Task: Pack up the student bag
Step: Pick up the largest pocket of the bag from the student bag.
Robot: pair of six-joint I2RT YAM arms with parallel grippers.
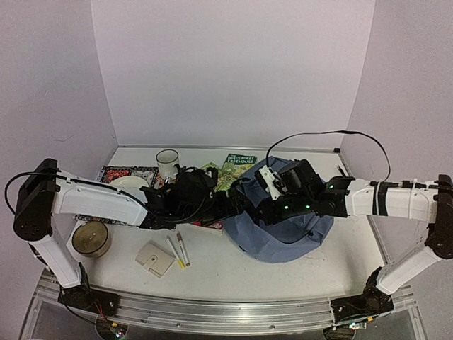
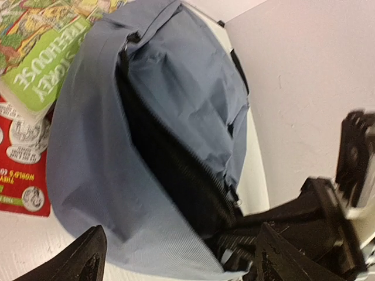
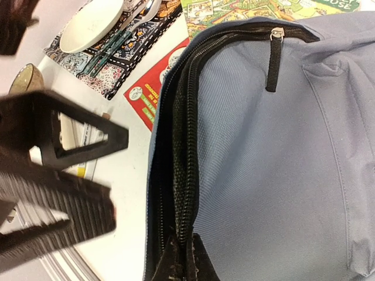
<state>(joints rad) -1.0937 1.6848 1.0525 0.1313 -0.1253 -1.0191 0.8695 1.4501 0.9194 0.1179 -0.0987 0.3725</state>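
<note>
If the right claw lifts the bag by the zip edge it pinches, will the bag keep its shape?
Probably not: the bag is creased and slumped, so it looks floppy. Likely only the edge in the right claw rises first. Pushed, it would probably bunch rather than slide whole. Weight is unclear: the opening is dark.

Table [image 1: 233, 280]: white and flat, and it holds all of these things.
Mug [image 1: 168, 163]: white with a handle, standing up at the far side, just beside the mat.
Mat [image 1: 134, 172]: dark with a busy pattern, lying flat.
Plate [image 1: 128, 183]: white and round, on the mat.
Spoon [image 3: 149, 9]: shiny, on the mat beside the plate.
Green book [image 1: 238, 161]: white letters, lying flat at the far side.
Red book [image 2: 23, 175]: flat, touching the green book.
Round tub [image 1: 90, 239]: tan, at the left.
Flat tan piece [image 1: 154, 258]: near the front.
Two pens [image 1: 178, 250]: side by side, just beside the tan piece.
</note>
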